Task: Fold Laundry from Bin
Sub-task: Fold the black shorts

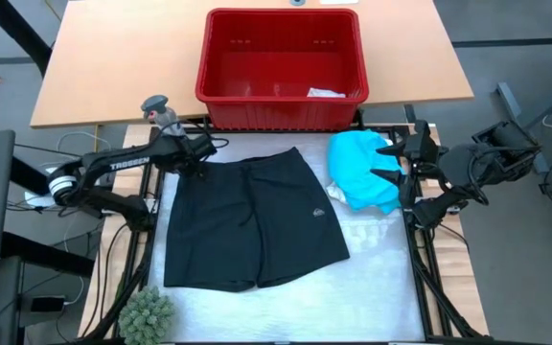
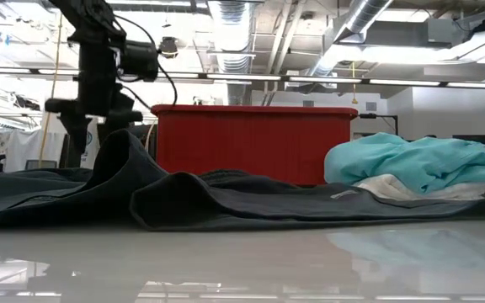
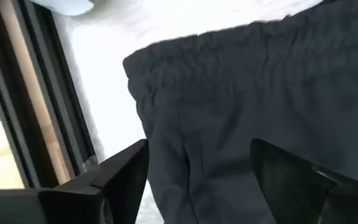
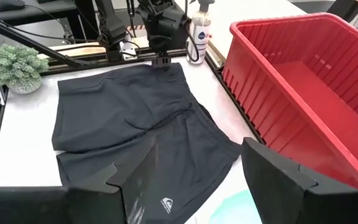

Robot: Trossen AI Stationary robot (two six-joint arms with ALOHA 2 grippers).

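Observation:
Black shorts [image 1: 252, 220] lie spread flat on the white mat, waistband [image 3: 166, 81] toward the far edge. My left gripper [image 1: 202, 158] stands open, pointing steeply down over the waistband's far-left corner; its fingers straddle the cloth [image 3: 197, 180] and I see no touch. A turquoise shirt [image 1: 364, 171] lies crumpled at the mat's right on a white piece [image 1: 338, 195]. My right gripper [image 4: 197, 180] hangs open, raised over that pile, with nothing between its fingers. The red bin [image 1: 283, 67] stands behind the mat with a small pale piece [image 1: 326, 93] on its floor.
A spray bottle [image 1: 161, 113] stands just behind my left gripper. A small green plant [image 1: 147, 314] sits at the mat's near-left corner. Dark frame rails [image 1: 415, 259] run along both sides of the mat. The mat's near right part is bare.

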